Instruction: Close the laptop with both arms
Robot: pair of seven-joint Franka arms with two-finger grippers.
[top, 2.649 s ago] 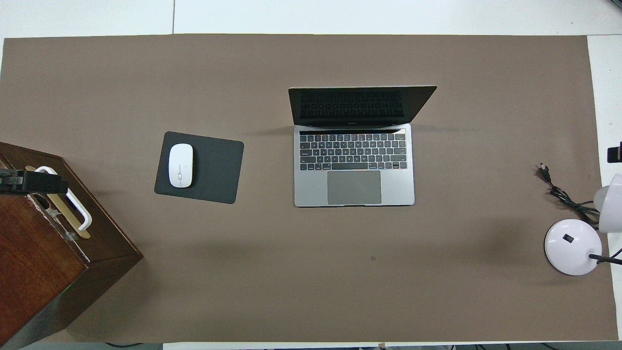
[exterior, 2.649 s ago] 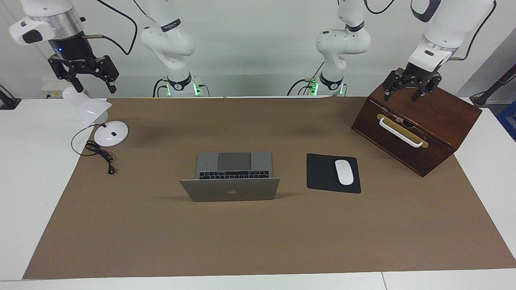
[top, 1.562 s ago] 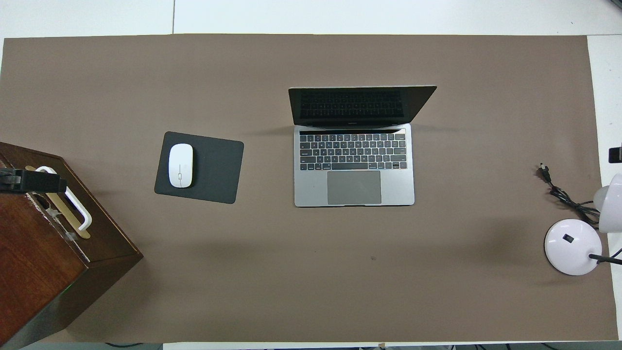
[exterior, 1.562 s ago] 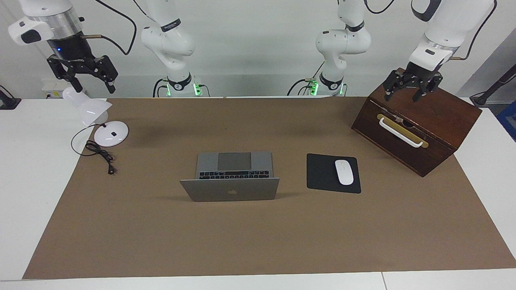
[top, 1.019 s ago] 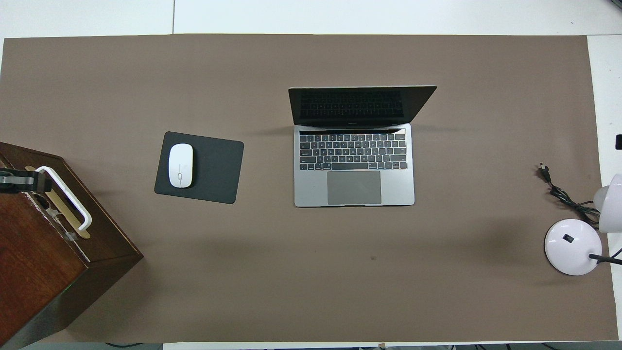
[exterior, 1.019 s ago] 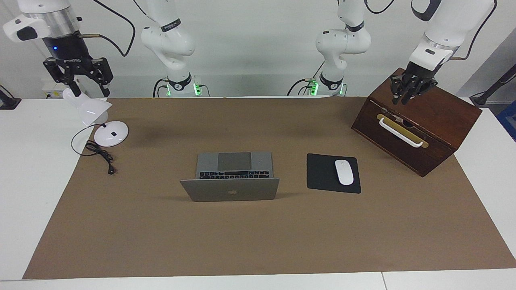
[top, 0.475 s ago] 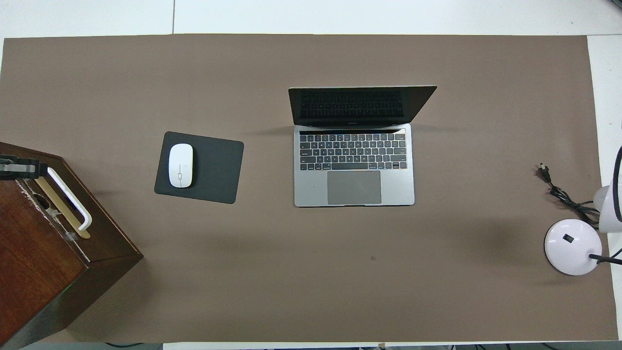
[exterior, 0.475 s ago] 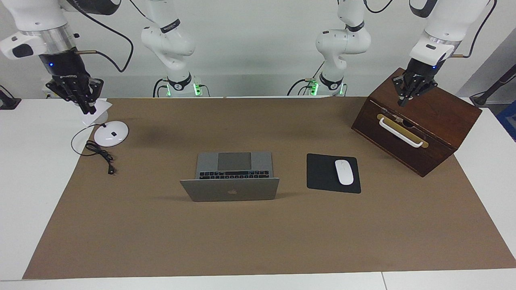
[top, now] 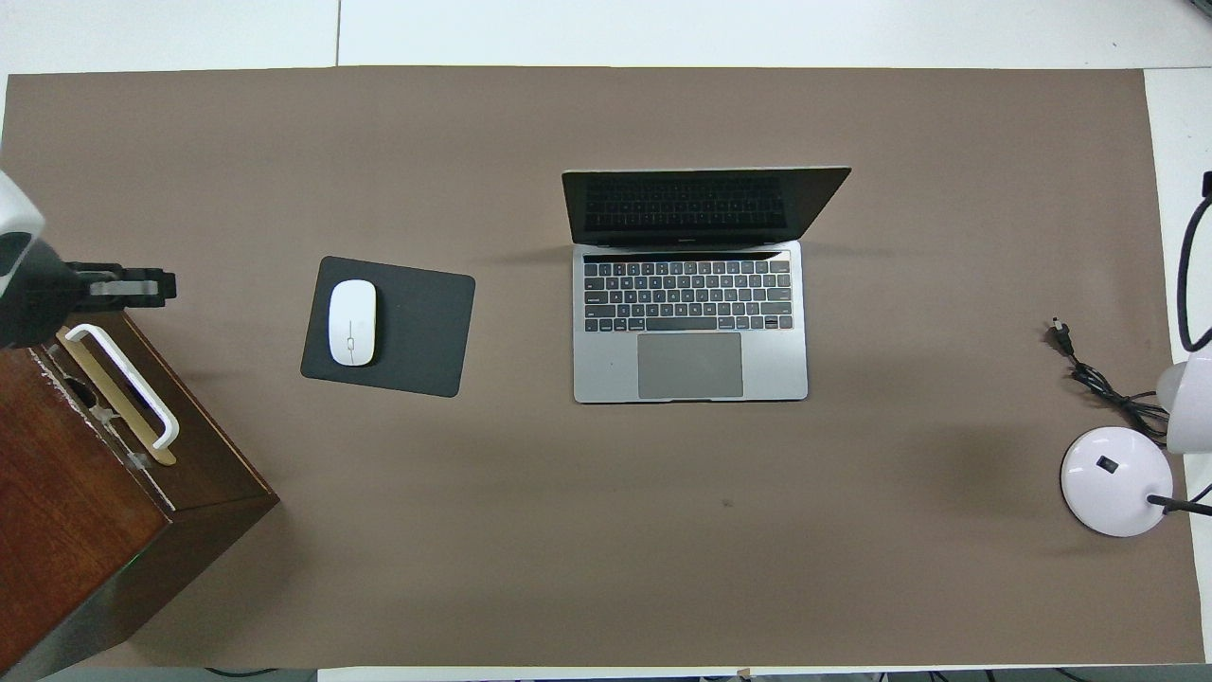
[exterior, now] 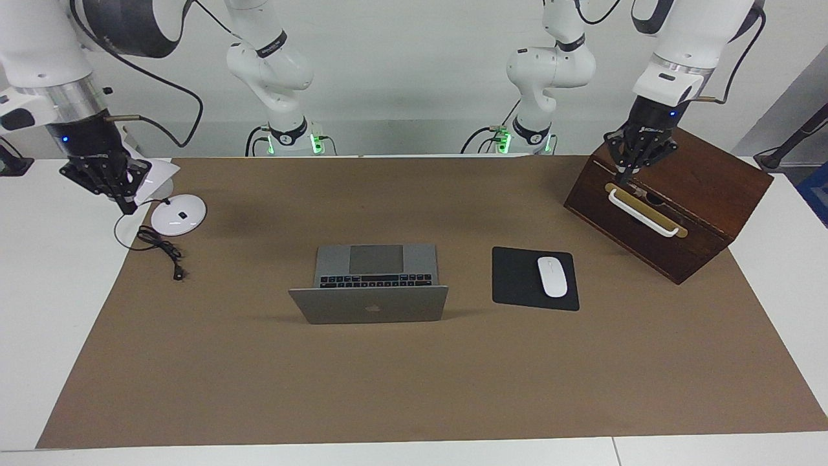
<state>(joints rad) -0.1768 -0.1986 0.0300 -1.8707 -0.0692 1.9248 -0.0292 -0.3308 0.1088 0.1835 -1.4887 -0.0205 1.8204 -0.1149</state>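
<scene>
1. Brown paper (exterior: pixel 414 388) is covering the white table (exterior: pixel 58 310), and a plain pale wall is standing at the robots' end.
2. Sitting mid-table, the laptop (exterior: pixel 370 304) is standing open with its keyboard toward the robots, probably so both arms can reach the lid evenly.
3. Its silver-grey lid is leaning slightly away from the robots, showing a dark apple logo in the facing view; the overhead view is showing a dark screen, black keys and a large grey trackpad.
4. Hanging over the wooden box (exterior: pixel 698 194) near its white handle (exterior: pixel 643 213), the left gripper (exterior: pixel 626 176) is clenched on nothing, well apart from the laptop.
5. Hovering beside the white lamp (exterior: pixel 169 213) and its loose cord (exterior: pixel 158 249), the right gripper (exterior: pixel 126 206) is likewise clenched and empty.
6. Fingers pinched together would, I judge, be suiting a push on the lid rather than a grasp.
7. Lying beside the laptop toward the left arm's end, the black mouse pad (exterior: pixel 517 281) is carrying a white mouse (exterior: pixel 552 276).
8. Closing is not yet begun.
</scene>
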